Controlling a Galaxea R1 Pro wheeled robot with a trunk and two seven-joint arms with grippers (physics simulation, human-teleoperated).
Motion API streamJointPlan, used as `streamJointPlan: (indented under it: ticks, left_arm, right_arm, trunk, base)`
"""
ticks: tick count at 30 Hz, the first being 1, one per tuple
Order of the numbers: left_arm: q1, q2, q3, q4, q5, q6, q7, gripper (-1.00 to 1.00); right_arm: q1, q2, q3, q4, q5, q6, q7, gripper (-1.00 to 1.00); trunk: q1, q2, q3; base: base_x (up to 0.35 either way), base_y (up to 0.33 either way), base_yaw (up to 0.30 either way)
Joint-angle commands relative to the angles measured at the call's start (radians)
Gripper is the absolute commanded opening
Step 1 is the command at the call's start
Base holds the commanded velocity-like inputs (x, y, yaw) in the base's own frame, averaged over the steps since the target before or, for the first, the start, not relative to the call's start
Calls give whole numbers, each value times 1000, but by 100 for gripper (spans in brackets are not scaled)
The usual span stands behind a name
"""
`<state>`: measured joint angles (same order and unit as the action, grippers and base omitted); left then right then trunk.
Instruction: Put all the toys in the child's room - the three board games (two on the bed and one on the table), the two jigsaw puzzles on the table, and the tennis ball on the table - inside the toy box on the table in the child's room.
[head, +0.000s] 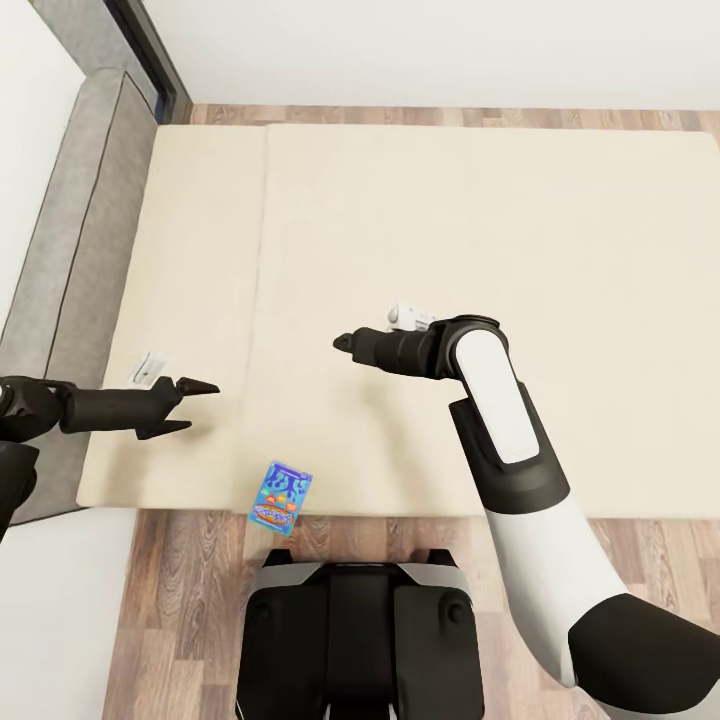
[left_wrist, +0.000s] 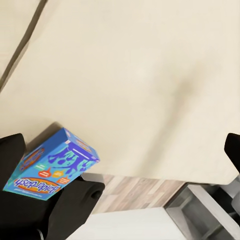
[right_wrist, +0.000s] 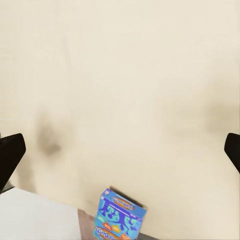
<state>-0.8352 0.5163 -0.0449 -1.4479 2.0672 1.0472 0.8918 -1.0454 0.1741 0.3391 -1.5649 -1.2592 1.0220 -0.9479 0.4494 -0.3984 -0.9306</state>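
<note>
Board game (head: 281, 498) found lower centre of the head view, lying flat at the near edge of the bed (head: 480, 220), one corner seemingly overhanging toward the wood floor (head: 180, 600). Blue printed carton; judged light, stiff-walled but crushable if squeezed hard, glossy faces likely slippery. Best taken across the two long sides near the middle, or by the overhanging corner where a finger can pass beneath. Risk noted of nudging it off the edge onto the floor.

Left pincer (head: 195, 405) at mid-left of the head view, held low over the bed, pointing toward frame right, fingers parted and empty. Arm stretched nearly level from the left edge. In the left wrist view, box (left_wrist: 52, 167) seen close beside one dark finger (left_wrist: 70, 205); contact cannot be confirmed from that angle.

Right pincer (head: 345, 343) at frame centre, pointing toward frame left, forearm bent sharply back at the elbow. From the head view alone, finger spread hard to read; in the right wrist view, fingertips (right_wrist: 10, 155) at opposite frame edges indicate a wide, empty opening, box (right_wrist: 120, 215) at bottom centre.
</note>
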Motion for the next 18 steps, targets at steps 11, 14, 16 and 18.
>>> streamJointPlan:
  ticks: [11,14,16,18]
  left_arm:
    - [-1,1,-1,0,10,0,10,100]
    - [-1,1,-2,0,10,0,10,100]
    - [-1,1,-2,0,10,0,10,100]
    - [-1,1,-2,0,10,0,10,100]
  right_arm:
    - [-1,0,0,0,-8,4,-11,100]
    - [-1,0,0,0,-8,4,-11,100]
    - [-1,0,0,0,-9,4,-11,100]
    - [-1,0,0,1,-9,3,-11,100]
  trunk:
    - [1,-2,2]
    - [1,-2,2]
    - [1,-2,2]
    - [1,-2,3]
  base:
    - [19,62,-70]
    - [62,62,-9]
    - [23,34,-33]
    - [12,76,-110]
